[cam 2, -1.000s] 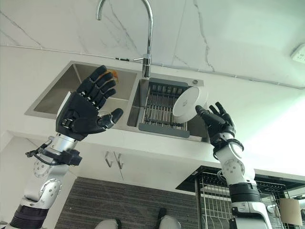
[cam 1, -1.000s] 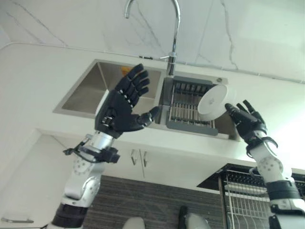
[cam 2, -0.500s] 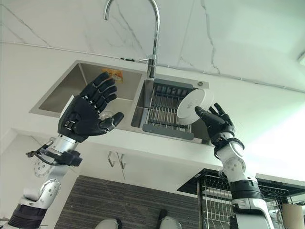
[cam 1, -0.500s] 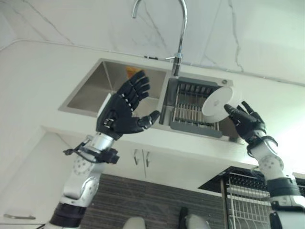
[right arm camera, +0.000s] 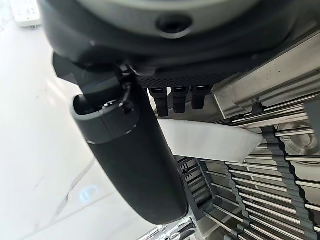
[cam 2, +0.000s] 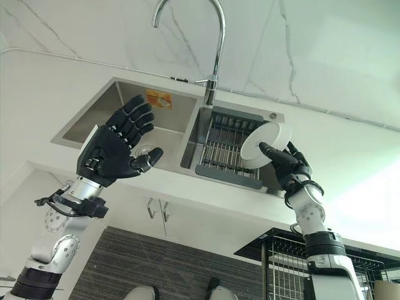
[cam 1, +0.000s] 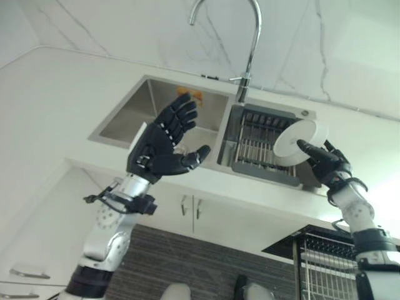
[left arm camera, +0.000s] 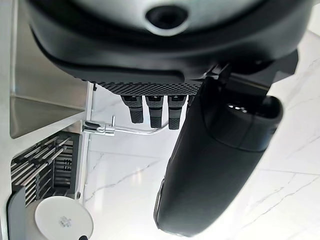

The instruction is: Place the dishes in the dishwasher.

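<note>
A white bowl (cam 1: 300, 140) leans tilted, its underside toward me, at the right end of the dark drain rack (cam 1: 259, 142) in the right sink basin. My right hand (cam 1: 326, 166) is open around the bowl. In the right wrist view the thumb (right arm camera: 135, 155) lies along one face of the bowl (right arm camera: 205, 142) and the fingers (right arm camera: 179, 99) are open behind the other. My left hand (cam 1: 159, 147) hangs open in the air over the left basin (cam 1: 128, 122), holding nothing. The wire dishwasher rack (cam 1: 328, 275) stands pulled out at the lower right.
A tall curved faucet (cam 1: 249, 59) rises between the two basins. An orange item (cam 2: 158, 99) sits at the back of the left basin. White counter (cam 1: 56, 94) surrounds the sink, and cabinet doors with handles (cam 1: 190, 206) lie below its front edge.
The whole picture has shifted, so the camera moved. My right hand has moved in around the bowl, still at the rack's right end. The left hand keeps its pose.
</note>
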Tool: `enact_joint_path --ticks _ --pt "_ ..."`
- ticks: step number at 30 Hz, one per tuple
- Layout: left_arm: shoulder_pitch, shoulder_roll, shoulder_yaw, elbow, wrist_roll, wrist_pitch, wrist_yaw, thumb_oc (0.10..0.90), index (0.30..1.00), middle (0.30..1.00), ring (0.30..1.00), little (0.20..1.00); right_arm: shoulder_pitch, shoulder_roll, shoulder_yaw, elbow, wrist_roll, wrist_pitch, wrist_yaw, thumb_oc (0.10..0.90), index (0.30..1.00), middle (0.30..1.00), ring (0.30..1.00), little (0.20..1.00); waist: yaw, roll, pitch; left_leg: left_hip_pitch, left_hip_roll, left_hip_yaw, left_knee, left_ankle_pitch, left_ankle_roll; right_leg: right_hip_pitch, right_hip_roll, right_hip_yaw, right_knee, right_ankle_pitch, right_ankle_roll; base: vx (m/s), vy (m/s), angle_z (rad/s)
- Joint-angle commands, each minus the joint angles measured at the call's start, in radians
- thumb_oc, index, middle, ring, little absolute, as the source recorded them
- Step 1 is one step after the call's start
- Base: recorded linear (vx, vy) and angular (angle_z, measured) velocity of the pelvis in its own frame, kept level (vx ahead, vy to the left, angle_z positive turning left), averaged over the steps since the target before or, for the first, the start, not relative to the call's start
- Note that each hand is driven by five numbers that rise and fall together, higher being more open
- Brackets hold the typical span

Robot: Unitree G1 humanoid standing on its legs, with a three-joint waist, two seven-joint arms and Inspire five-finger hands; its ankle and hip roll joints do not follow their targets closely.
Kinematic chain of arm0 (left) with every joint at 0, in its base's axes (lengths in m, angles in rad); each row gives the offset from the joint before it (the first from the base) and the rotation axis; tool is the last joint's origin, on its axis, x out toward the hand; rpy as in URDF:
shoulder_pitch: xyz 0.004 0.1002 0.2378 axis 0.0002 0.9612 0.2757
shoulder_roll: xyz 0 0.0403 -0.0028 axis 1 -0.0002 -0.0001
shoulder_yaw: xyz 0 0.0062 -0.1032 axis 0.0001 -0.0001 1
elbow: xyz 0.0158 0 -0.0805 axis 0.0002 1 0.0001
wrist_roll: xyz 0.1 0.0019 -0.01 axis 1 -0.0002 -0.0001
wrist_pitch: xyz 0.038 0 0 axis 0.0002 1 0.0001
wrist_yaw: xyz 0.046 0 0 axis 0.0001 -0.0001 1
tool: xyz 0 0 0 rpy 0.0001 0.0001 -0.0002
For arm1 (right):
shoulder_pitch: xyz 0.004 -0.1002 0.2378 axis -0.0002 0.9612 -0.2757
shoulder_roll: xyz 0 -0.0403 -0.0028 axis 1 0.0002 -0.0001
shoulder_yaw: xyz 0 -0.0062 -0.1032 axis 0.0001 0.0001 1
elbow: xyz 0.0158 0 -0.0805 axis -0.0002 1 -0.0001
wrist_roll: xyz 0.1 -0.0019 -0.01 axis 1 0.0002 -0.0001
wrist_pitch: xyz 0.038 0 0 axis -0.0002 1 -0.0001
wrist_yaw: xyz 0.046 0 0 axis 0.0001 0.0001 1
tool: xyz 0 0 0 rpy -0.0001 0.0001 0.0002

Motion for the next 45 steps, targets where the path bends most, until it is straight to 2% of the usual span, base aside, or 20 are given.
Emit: enact_joint_path --ticks 1,9,10,11,13,14,18,25,26,32,38,45 --pt "-0.115 0.047 -0.013 -0.071 -0.031 -0.098 0.016 0.800 0.900 0.900 0.900 0.900 -0.130 -0.071 0.010 0.013 0.053 -0.073 0.036 0.800 0.900 0.900 0.900 0.900 0.027 -0.009 -0.076 0.133 0.035 0.058 -0.081 -0.074 -0.028 -0.065 -0.077 -0.004 0.053 -0.001 0.117 0.00 -0.011 0.06" --pt "-0.119 0.054 -0.018 -0.066 -0.030 -0.101 0.034 0.800 0.900 0.900 0.900 0.900 -0.177 -0.092 0.014 0.086 0.063 -0.094 0.033 0.800 0.900 0.900 0.900 0.900 0.042 -0.005 -0.084 0.126 0.039 0.054 -0.081 -0.067 -0.034 -0.049 -0.076 -0.017 0.053 -0.019 0.109 0.00 -0.005 0.06" --pt "-0.118 0.055 -0.017 -0.065 -0.032 -0.103 0.034 0.800 0.900 0.900 0.900 0.900 -0.185 -0.094 0.012 0.098 0.066 -0.097 0.027 0.747 0.820 0.820 0.820 0.820 0.045 -0.004 -0.084 0.124 0.039 0.053 -0.081 -0.065 -0.035 -0.047 -0.076 -0.019 0.053 -0.021 0.108 -0.01 0.001 0.06" --pt "-0.119 0.056 -0.018 -0.063 -0.032 -0.104 0.036 0.800 0.900 0.900 0.900 0.900 -0.195 -0.095 0.011 0.113 0.072 -0.102 0.025 0.615 0.622 0.622 0.622 0.622 0.048 -0.003 -0.084 0.123 0.040 0.053 -0.081 -0.064 -0.036 -0.044 -0.076 -0.021 0.053 -0.024 0.107 -0.02 0.002 0.07" --pt "-0.123 0.056 -0.021 -0.062 -0.033 -0.103 0.042 0.800 0.900 0.900 0.900 0.900 -0.214 -0.096 0.011 0.135 0.084 -0.106 0.010 0.525 0.488 0.488 0.488 0.488 0.054 -0.002 -0.086 0.120 0.040 0.050 -0.081 -0.061 -0.037 -0.041 -0.075 -0.024 0.053 -0.028 0.105 -0.02 0.002 0.11" --pt "-0.125 0.060 -0.022 -0.061 -0.036 -0.104 0.046 0.800 0.900 0.900 0.900 0.900 -0.228 -0.102 0.012 0.157 0.094 -0.116 -0.001 0.400 0.300 0.300 0.300 0.300 0.059 -0.001 -0.087 0.117 0.039 0.047 -0.081 -0.059 -0.039 -0.038 -0.074 -0.027 0.053 -0.031 0.103 -0.02 0.005 0.08" --pt "-0.127 0.065 -0.026 -0.056 -0.046 -0.108 0.049 0.800 0.900 0.900 0.900 0.900 -0.260 -0.114 0.006 0.201 0.102 -0.135 -0.021 0.400 0.300 0.300 0.300 0.300 0.068 0.002 -0.090 0.111 0.037 0.040 -0.081 -0.055 -0.041 -0.032 -0.071 -0.031 0.053 -0.040 0.099 -0.01 0.010 0.05" --pt "-0.115 0.069 -0.037 -0.053 -0.057 -0.117 0.062 0.800 0.900 0.900 0.900 0.900 -0.313 -0.131 0.013 0.248 0.082 -0.232 -0.103 0.400 0.300 0.300 0.300 0.300 0.090 0.007 -0.093 0.096 0.030 0.023 -0.081 -0.045 -0.045 -0.018 -0.063 -0.032 0.053 -0.059 0.091 -0.02 0.026 0.07" --pt "-0.109 0.072 -0.039 -0.054 -0.066 -0.121 0.064 0.800 0.900 0.900 0.900 0.900 -0.313 -0.126 0.007 0.237 0.059 -0.269 -0.132 0.400 0.300 0.300 0.300 0.300 0.093 0.011 -0.089 0.092 0.028 0.018 -0.081 -0.042 -0.044 -0.016 -0.062 -0.029 0.053 -0.061 0.091 -0.02 0.041 0.05" --pt "-0.102 0.076 -0.040 -0.057 -0.067 -0.126 0.070 0.800 0.900 0.900 0.900 0.900 -0.299 -0.129 0.006 0.192 -0.002 -0.303 -0.179 0.400 0.300 0.300 0.300 0.300 0.093 0.013 -0.083 0.090 0.023 0.014 -0.081 -0.042 -0.041 -0.017 -0.062 -0.026 0.053 -0.061 0.094 -0.01 0.022 0.02" --pt "-0.097 0.072 -0.037 -0.066 -0.055 -0.122 0.069 0.800 0.900 0.900 0.900 0.900 -0.279 -0.141 0.011 0.141 -0.112 -0.311 -0.214 0.400 0.300 0.300 0.300 0.300 0.084 0.010 -0.073 0.093 0.018 0.017 -0.081 -0.045 -0.036 -0.023 -0.063 -0.013 0.053 -0.052 0.101 0.00 0.000 0.00" --pt "-0.077 0.080 -0.022 -0.087 -0.056 -0.124 0.063 0.800 0.900 0.900 0.900 0.900 -0.230 -0.194 0.024 0.067 -0.321 -0.258 -0.276 0.400 0.300 0.300 0.300 0.300 0.069 0.004 -0.061 0.095 0.023 0.034 -0.081 -0.046 -0.030 -0.031 -0.075 -0.010 0.053 -0.036 0.115 0.00 0.015 -0.02"
